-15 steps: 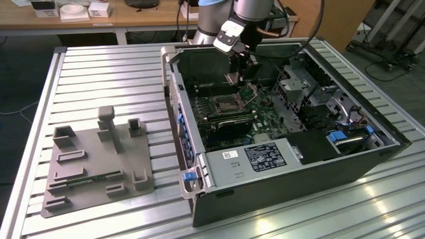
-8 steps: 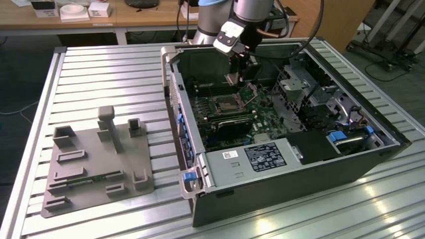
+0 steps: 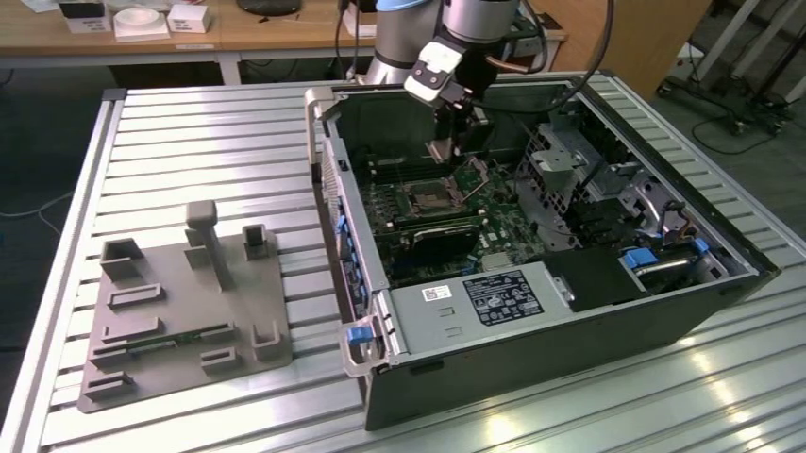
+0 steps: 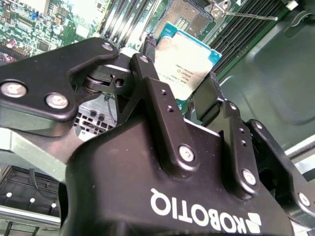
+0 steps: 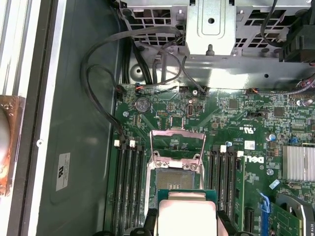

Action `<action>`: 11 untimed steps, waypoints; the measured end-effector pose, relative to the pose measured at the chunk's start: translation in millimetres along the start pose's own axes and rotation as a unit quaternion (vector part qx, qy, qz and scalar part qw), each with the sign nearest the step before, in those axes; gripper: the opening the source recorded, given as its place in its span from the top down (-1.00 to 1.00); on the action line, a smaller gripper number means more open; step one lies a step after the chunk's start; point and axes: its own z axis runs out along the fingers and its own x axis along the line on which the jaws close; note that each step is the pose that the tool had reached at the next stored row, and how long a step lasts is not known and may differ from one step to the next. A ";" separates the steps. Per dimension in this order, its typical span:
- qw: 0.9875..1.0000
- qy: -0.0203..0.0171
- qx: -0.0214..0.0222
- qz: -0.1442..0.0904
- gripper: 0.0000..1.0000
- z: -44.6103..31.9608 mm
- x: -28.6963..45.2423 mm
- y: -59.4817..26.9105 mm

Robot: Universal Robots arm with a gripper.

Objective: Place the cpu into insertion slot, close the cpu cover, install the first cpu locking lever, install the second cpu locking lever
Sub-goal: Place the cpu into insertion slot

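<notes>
Slatted table (image 3: 189, 142) bears case (image 3: 504, 382); end effector (image 3: 444, 149) grips cpu (image 5: 186, 216) near insertion slot (image 5: 173, 176).

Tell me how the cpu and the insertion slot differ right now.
The cpu is clamped in the gripper above the green motherboard; the insertion slot sits fixed in it. The cpu has a silvery-grey metal top; the insertion slot is a dark recess with a metal rim. The slot lies empty, its cpu cover raised. Both are square.
</notes>
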 end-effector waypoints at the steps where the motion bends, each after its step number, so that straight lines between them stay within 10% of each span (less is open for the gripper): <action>1: 1.000 0.000 0.000 0.000 -0.08 1.8 0.0 -0.1; 11: 1.000 0.000 0.000 0.000 -0.08 3.1 0.0 -0.2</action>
